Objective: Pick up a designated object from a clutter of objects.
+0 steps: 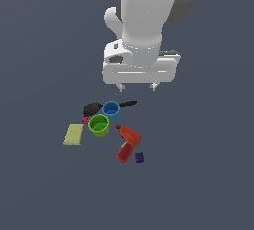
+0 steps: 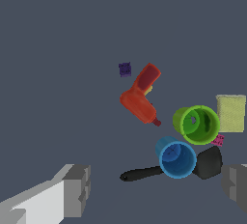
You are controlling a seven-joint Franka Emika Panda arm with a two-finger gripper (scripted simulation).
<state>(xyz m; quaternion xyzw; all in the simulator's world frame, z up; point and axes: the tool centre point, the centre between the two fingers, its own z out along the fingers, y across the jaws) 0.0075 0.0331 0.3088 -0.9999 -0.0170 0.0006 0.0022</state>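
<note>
The designated object, a tiny dark purple blocky piece (image 1: 139, 157) (image 2: 125, 69), lies on the floor just beside the handle end of the red-orange drill (image 1: 127, 143) (image 2: 140, 99), at the edge of the clutter of objects. My gripper (image 1: 135, 86) (image 2: 157, 189) hangs high above the clutter, over the blue cup (image 1: 111, 109) (image 2: 176, 157), well away from the purple piece. Its fingers (image 2: 77, 190) stand wide apart with nothing between them.
A green cup (image 1: 99, 125) (image 2: 196, 124) stands next to the blue one. A black spatula-like piece (image 1: 93, 108) (image 2: 208, 162) lies behind them, a small pink piece (image 1: 86, 120) (image 2: 218, 140) beside the green cup, and a flat yellow-green block (image 1: 74, 134) (image 2: 231, 113) further out.
</note>
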